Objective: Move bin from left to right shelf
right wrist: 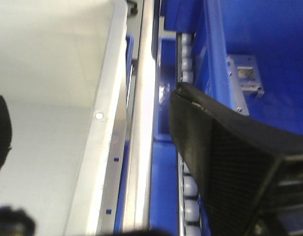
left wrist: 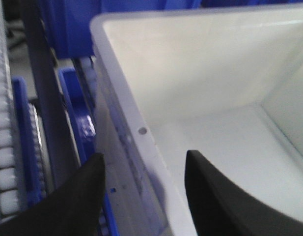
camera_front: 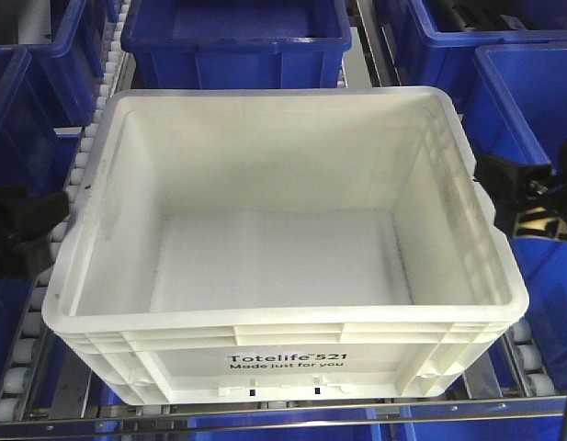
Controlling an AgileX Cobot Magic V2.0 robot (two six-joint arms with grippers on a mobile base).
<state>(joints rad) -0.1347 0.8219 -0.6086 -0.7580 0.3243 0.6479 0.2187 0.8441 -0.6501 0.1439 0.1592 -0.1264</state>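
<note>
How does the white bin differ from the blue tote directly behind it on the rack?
Colour: the white bin is white; the blue tote behind it is dark blue. Print: the bin's near side reads "Totelife 521"; the tote's facing side shows no print. Position: the bin sits at the lane's front end, with the left gripper and right gripper open at its side rims; the tote sits farther back, untouched. Both are rectangular plastic containers on roller rails.

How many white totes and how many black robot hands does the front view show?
White Totelife tote: 1
Black robot hands: 2 (left hand, right hand)
Total: 3
</note>
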